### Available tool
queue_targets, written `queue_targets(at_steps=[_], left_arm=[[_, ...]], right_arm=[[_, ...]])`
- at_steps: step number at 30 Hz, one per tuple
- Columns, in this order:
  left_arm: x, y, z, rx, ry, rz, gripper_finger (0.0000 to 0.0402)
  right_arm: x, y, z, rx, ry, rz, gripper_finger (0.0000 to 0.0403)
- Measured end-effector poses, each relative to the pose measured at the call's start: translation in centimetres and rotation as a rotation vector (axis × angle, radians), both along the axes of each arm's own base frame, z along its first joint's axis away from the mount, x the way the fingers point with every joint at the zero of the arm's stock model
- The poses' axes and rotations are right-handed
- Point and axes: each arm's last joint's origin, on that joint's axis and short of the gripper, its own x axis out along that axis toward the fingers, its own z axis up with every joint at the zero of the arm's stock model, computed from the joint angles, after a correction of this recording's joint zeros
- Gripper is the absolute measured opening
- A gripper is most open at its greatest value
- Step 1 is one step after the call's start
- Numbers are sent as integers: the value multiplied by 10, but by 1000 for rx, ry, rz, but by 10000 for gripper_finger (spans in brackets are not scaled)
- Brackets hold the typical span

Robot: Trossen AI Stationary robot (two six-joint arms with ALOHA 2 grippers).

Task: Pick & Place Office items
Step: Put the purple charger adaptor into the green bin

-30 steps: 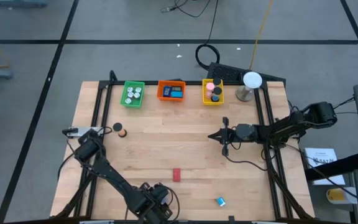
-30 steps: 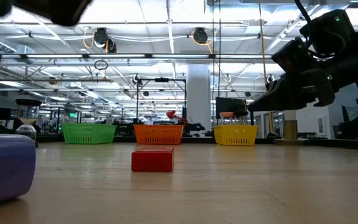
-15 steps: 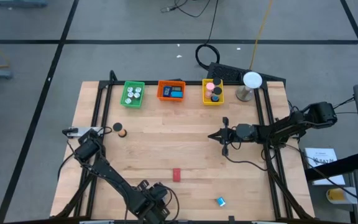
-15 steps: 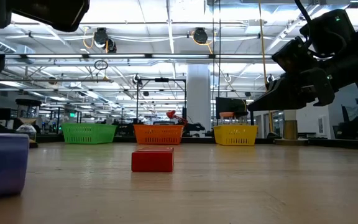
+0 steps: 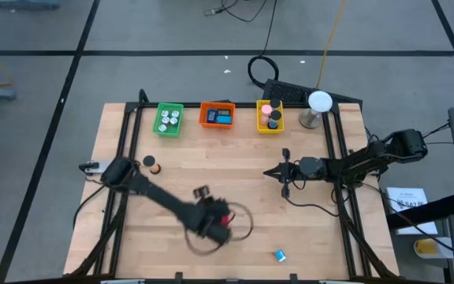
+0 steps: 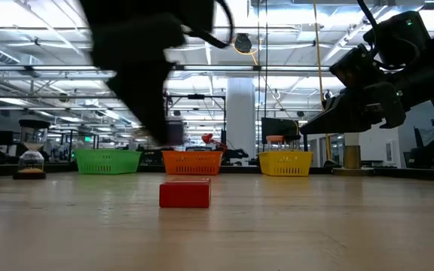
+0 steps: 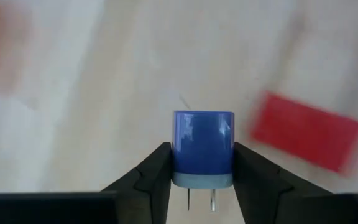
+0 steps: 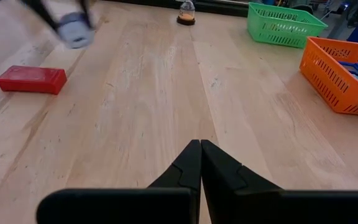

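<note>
While three trays already hold pieces, left gripper [image 7: 202,168] pinches a blue plug-like piece [image 7: 202,148]; red block [image 5: 225,218] and small blue piece [image 5: 279,255] remain; right gripper [image 8: 201,155] idle, fingers pressed together.

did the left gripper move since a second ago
Yes. The left gripper, shut on a blue charger plug, has swung from the table's near edge up toward the red block, nearer the trays.

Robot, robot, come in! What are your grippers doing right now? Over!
Left gripper shut on blue plug-shaped charger block, carried above red rectangular block. Right gripper shut, empty, waiting at table's right side. Nothing in the way.
</note>
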Motion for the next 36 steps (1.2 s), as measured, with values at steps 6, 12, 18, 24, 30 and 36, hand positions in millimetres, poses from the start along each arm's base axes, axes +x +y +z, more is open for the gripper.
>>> queue_targets(at_steps=[6, 12, 18, 24, 30, 36], left_arm=[[35, 63, 1, 40, 25, -127, 140], [55, 104, -14, -57, -36, -225, 143], [49, 118, -42, -94, -62, -227, 144], [47, 117, -51, -143, -122, -221, 171], [40, 102, -43, -73, -97, -290, 226], [17, 87, -44, 9, -165, -263, 241]], right_arm=[[0, 0, -1, 0, 10, 0, 2], [0, 0, -1, 1, 12, -1, 2], [0, 0, -1, 3, 12, 0, 1], [0, 0, -1, 72, 5, -22, 1], [0, 0, -1, 141, 0, -46, 29], [4, 4, 4, 150, -17, -28, 102]])
